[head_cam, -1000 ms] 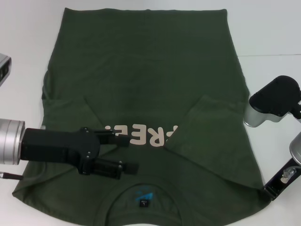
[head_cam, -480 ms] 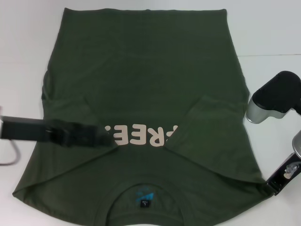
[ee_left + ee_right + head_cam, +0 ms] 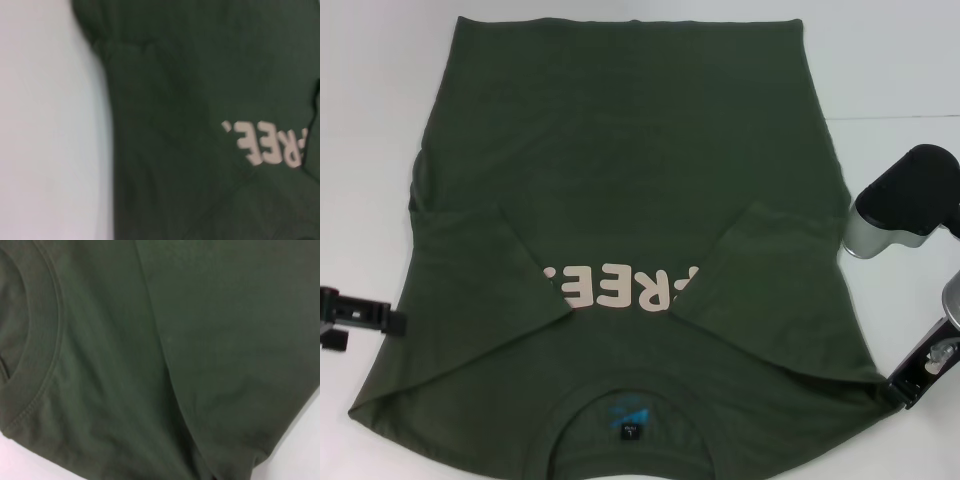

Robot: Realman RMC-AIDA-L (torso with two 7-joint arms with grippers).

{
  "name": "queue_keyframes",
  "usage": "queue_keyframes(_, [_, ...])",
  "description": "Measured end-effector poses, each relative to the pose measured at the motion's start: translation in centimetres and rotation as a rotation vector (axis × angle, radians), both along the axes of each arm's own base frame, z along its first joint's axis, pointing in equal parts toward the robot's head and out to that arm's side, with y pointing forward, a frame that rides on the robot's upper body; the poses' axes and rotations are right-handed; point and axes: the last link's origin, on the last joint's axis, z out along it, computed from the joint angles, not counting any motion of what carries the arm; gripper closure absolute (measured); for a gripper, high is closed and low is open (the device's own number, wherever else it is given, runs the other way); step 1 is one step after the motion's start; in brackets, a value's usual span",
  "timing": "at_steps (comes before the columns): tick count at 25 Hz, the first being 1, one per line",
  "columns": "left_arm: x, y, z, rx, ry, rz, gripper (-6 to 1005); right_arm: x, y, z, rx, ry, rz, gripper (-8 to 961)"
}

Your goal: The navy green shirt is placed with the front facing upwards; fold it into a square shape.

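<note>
The navy green shirt (image 3: pixel 630 160) lies flat on the white table, front up, collar nearest me. Both sleeves are folded inward: the left sleeve (image 3: pixel 490 270) and the right sleeve (image 3: pixel 770 270) each cover an end of the pink print (image 3: pixel 620 288). A small blue and black label (image 3: pixel 627 432) sits inside the neck. My left gripper (image 3: pixel 360 318) is just off the shirt's left edge, mostly out of frame. At the shirt's near right shoulder corner is my right gripper (image 3: pixel 912 385). The left wrist view shows the shirt (image 3: pixel 200 75) and its print (image 3: pixel 270 145). The neckline (image 3: pixel 42 340) shows at the left side of the right wrist view.
Bare white table (image 3: pixel 900 60) surrounds the shirt on the left, right and far sides. A silver and black joint of my right arm (image 3: pixel 905 205) hangs beside the shirt's right edge. Table surface (image 3: pixel 50 125) shows beside the cloth in the left wrist view.
My left gripper has pulled back leftward from above the folded left sleeve to beyond the shirt's left edge. The sleeve stays folded. The right arm has barely shifted.
</note>
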Motion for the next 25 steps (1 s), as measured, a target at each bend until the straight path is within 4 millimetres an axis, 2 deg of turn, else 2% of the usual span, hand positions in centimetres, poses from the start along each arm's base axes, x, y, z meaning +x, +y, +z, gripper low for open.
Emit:
queue_keyframes(7, [-1.2,-0.7,-1.0,-0.04,-0.016,0.076,146,-0.2,0.2,0.1,0.003,0.004,0.009,918])
queue_keyframes(18, [-4.0,-1.2,-2.2,-0.045,0.036,0.165,158,-0.3,0.3,0.1,0.004,0.007,0.012,918])
queue_keyframes(25, [-4.4,-1.3,-3.0,-0.062,0.032,0.173,166,-0.3,0.3,0.1,0.003,0.01,0.012,918])
